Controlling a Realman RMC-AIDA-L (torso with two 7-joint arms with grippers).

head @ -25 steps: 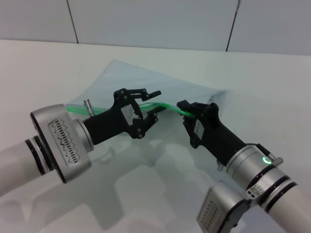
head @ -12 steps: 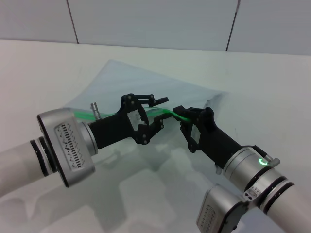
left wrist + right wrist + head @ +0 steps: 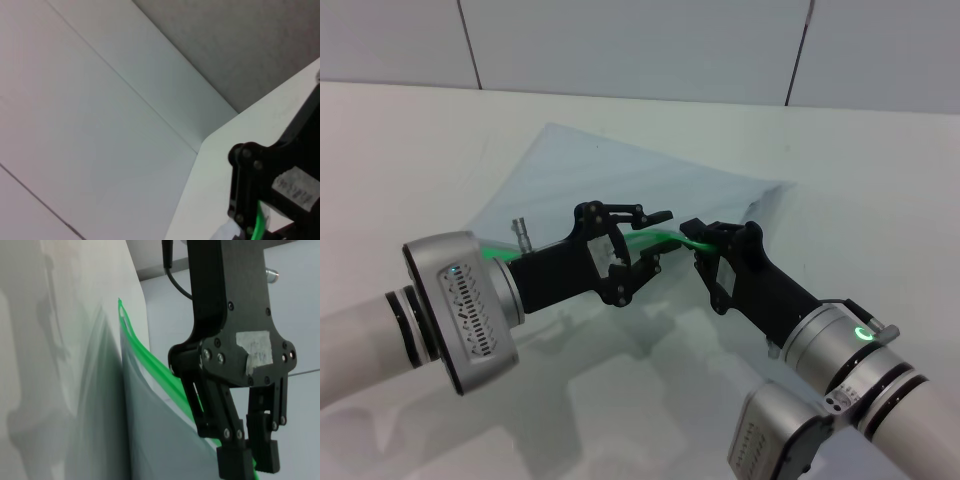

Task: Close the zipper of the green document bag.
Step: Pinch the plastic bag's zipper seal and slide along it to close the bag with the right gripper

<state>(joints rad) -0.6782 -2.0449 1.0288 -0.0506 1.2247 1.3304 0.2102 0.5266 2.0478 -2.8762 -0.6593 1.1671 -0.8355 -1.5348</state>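
Observation:
The green document bag (image 3: 620, 170) lies on the white table, its near long edge lifted off the surface. The zipper (image 3: 496, 252) runs as a bright green strip along that edge. My left gripper (image 3: 662, 239) is part open around the strip near its right end. My right gripper (image 3: 696, 242) pinches the strip's end right beside it, and the two nearly touch. The right wrist view shows the right gripper with both fingers pressed around the zipper (image 3: 145, 360), the bag (image 3: 150, 440) hanging beside it. I cannot make out the slider tab.
A white tabletop (image 3: 410, 140) stretches around the bag, with a tiled wall (image 3: 640, 40) behind it. In the left wrist view a black gripper part (image 3: 265, 190) and a bit of green strip (image 3: 257, 227) show against the wall and the table corner.
My left gripper has slid right along the green strip, closing the gap to the right gripper. The bag's far right corner has flattened. The right gripper has barely moved.

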